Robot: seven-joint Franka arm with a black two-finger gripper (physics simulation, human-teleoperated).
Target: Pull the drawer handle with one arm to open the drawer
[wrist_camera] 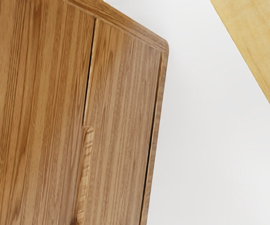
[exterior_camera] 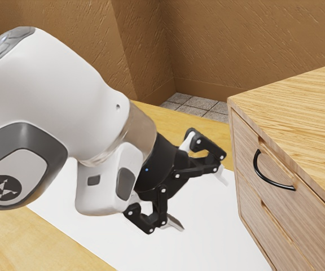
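Your black two-finger tool (exterior_camera: 200, 201) hangs wide open, empty, over the white sheet (exterior_camera: 219, 243) on the wooden counter (exterior_camera: 16, 243), short of the black curved metal handle (exterior_camera: 272, 182) on the shut light-wood top drawer (exterior_camera: 246, 141); grasping and pulling remain.

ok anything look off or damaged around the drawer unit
Nothing stands out. The drawer unit sits square, its fronts flush, the black handle intact; the end effector hangs open, clear of it.
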